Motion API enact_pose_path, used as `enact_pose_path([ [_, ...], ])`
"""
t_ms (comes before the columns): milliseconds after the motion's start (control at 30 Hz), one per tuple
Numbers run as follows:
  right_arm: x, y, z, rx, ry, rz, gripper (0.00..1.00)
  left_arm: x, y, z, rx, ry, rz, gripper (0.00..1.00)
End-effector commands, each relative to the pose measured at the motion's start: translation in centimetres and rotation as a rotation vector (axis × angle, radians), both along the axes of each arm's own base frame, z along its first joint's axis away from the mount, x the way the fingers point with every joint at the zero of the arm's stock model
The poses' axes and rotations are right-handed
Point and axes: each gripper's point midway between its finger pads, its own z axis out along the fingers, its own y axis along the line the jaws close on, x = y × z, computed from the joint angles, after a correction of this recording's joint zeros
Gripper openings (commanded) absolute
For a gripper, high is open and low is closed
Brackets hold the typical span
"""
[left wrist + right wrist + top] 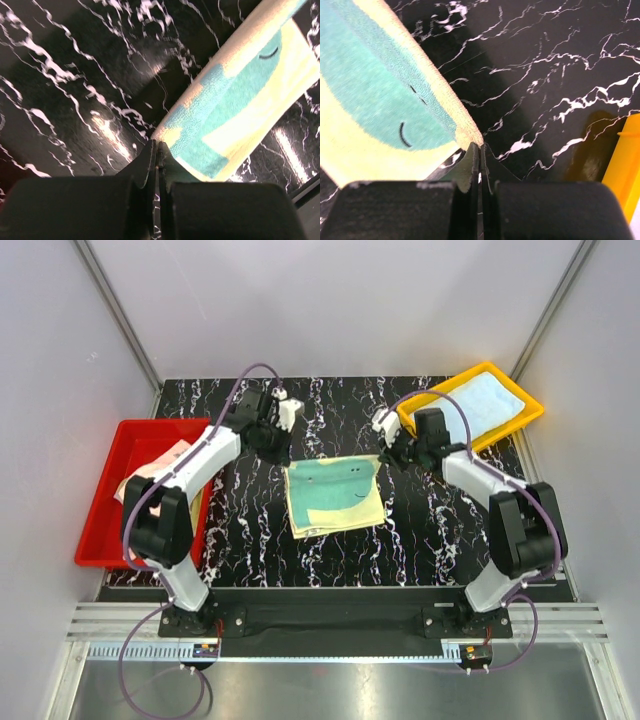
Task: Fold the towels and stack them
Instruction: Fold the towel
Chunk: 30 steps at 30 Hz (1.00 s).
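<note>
**Both grippers holding up far corners of the centre towel**

- The yellow-green towel (335, 495) with the teal pattern is in the middle of the black marbled table (250, 530), its far edge held up between the two arms.
- The left gripper (277, 447) is sitting at the towel's far-left corner. In the left wrist view its fingertips (152, 155) are pressing together with no gap. The towel (235, 115) corner is running right into them, so it's looking like a pinch on the corner.
- The right gripper (392, 455) is mirroring that at the far-right corner. In the right wrist view the jaws are meeting tip to tip at (480, 147), and the cream edge of the towel (375, 100) is ending right at the tips. Same read: clamping the corner.
- From above, the towel body is resting on the table. The far corners are held up off it.
- A light blue towel (480, 405) is lying in the yellow tray (515, 385) at the far right, just behind the right gripper.
- A peach-pink towel (172, 454) is sitting in the red tray (95, 530) on the left, with the left arm partly hiding it.
</note>
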Motion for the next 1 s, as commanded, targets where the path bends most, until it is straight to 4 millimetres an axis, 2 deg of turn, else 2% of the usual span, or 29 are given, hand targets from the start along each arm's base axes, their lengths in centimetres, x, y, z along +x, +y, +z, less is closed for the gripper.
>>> enact_pose_path([
  [0,-0.6,-0.1,3.1,0.029,-0.149,0.033,0.0,-0.8,0.2,0.6,0.047,-0.069,0.012,0.0],
  [33,-1.8,-0.4,1.9,0.021,-0.124,0.037,0.0,-1.6,0.2,-0.1,0.056,-0.058,0.011,0.0],
  [67,-1.8,-0.4,2.5,0.033,-0.159,0.03,0.0,-2.3,-0.3,0.2,0.049,-0.07,-0.002,0.0],
  [100,-1.9,-0.5,4.0,0.049,-0.216,0.021,0.0,-2.7,-0.3,0.1,0.046,-0.065,0.001,0.0],
  [133,-3.0,-0.7,3.0,0.052,-0.195,0.023,0.0,-3.5,-0.2,-0.5,0.05,-0.045,-0.002,0.0],
  [200,-4.0,-0.7,3.3,0.062,-0.208,0.038,0.0,-4.4,-0.3,-0.1,0.039,-0.045,-0.009,0.0],
  [233,-4.8,-0.7,2.3,0.061,-0.181,0.038,0.0,-4.8,-0.3,-0.1,0.04,-0.045,-0.009,0.0],
  [467,-8.4,0.1,-0.1,0.057,-0.123,0.049,0.0,-8.6,-0.8,-0.5,0.018,-0.004,-0.033,0.02],
  [500,-8.7,0.1,-0.2,0.055,-0.127,0.047,0.0,-9.3,-0.9,-0.9,0.008,0.016,-0.043,0.02],
  [733,-10.2,-0.9,-3.6,0.007,-0.067,-0.009,0.0,-13.6,-2.5,-3.3,-0.029,0.152,-0.106,0.04],
  [833,-10.3,-0.7,-4.0,-0.007,-0.052,-0.008,0.02,-15.5,-2.7,-4.8,0.004,0.205,-0.136,0.05],
  [967,-11.3,0.1,-4.7,-0.024,-0.021,0.028,0.09,-16.7,-2.7,-5.7,0.045,0.245,-0.142,0.06],
])
